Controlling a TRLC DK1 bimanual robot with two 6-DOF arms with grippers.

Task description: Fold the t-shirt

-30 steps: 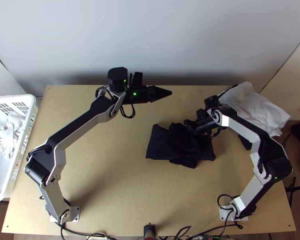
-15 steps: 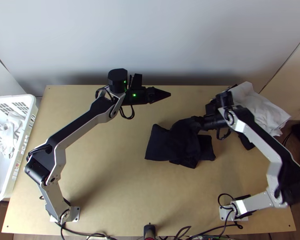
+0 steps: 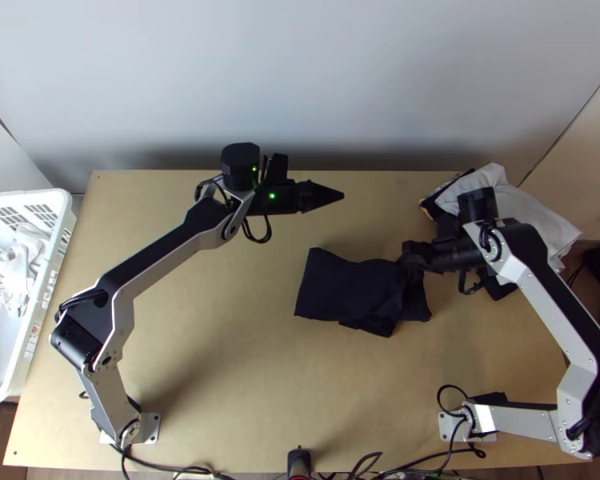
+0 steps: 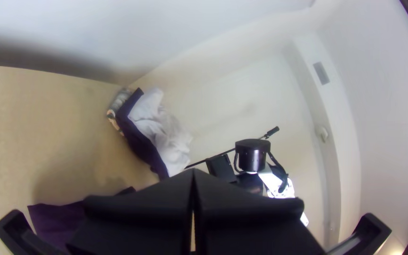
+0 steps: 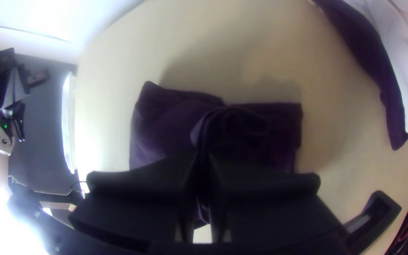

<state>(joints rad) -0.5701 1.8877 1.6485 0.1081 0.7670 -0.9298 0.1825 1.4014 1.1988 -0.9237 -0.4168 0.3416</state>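
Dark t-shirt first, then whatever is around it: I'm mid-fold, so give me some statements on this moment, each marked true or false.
1. The right gripper has hold of part of the dark t-shirt. True.
2. The t-shirt lies spread out flat in a single layer. False: it lies in a compact, partly folded bundle, raised into creases near the right gripper.
3. The left gripper is wide open. False: it is shut.
4. A white basket with white cloth in it stands at the top view's left. True.
5. The left gripper is pressing down on the t-shirt. False: it is away from it, toward the table's far edge.
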